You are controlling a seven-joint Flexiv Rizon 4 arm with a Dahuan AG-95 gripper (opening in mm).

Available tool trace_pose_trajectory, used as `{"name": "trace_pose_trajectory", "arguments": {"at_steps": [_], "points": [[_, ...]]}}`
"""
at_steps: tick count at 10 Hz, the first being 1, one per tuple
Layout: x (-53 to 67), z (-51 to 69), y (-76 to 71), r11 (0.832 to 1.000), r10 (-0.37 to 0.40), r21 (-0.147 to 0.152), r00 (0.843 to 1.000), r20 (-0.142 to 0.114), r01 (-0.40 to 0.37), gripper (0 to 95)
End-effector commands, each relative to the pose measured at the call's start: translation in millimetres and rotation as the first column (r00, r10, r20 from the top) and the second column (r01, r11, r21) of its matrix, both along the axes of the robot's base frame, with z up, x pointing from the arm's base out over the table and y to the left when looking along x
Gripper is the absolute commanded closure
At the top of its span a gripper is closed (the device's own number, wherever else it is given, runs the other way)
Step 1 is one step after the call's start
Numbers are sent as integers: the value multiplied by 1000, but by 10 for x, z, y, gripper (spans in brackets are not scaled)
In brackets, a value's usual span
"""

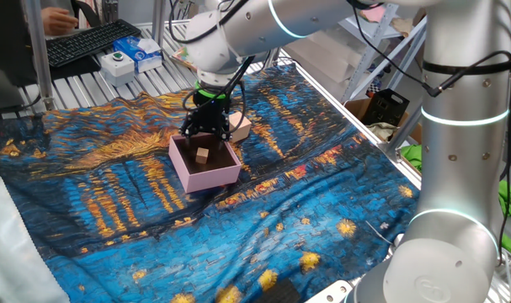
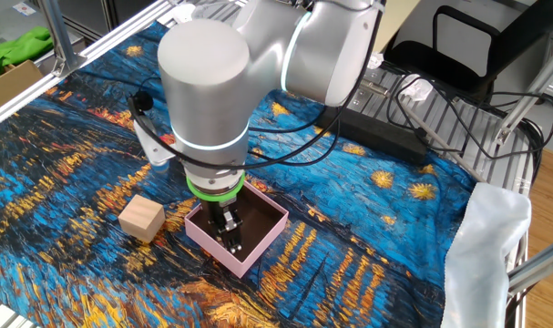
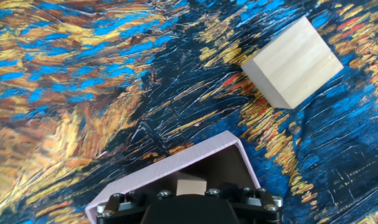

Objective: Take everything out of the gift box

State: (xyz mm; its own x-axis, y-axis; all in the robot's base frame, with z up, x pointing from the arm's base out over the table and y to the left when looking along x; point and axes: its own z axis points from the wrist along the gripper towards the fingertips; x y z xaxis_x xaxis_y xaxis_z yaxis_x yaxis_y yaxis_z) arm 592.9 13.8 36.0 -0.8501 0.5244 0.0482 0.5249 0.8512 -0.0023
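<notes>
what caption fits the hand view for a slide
Gripper over the pink gift box holding the small cube; larger block already out on the cloth.

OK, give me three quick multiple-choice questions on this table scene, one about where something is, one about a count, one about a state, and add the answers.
1. Where is the larger wooden block?
A. Inside the gift box
B. On the cloth beside the gift box
C. Between the fingers

2. How many blocks lie inside the gift box?
A. One
B. Two
C. None

3. What state is the gift box in?
A. Closed with a lid
B. Tipped on its side
C. Open at the top, upright

Answers: 1 B, it sits on the painted cloth outside the pink wall. 2 A, only the small cube shows on the dark floor. 3 C, the gripper hangs over the open top.
</notes>
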Motion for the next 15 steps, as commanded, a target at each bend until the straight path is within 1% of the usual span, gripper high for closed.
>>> {"name": "trace_pose_trajectory", "arguments": {"at_steps": [1,5,9,11,14,15], "points": [[-12,-11,-8,1000,-5,-1,1000,5,5,190],[-18,-62,-17,1000,-10,0,1000,18,10,190],[-62,-99,-6,1000,-5,2,1000,30,5,190],[-85,-114,-1,1000,-7,3,999,34,7,190],[-86,-115,-1,1000,-3,4,999,34,3,190],[-86,-115,-1,1000,1,4,999,34,-1,380]]}}
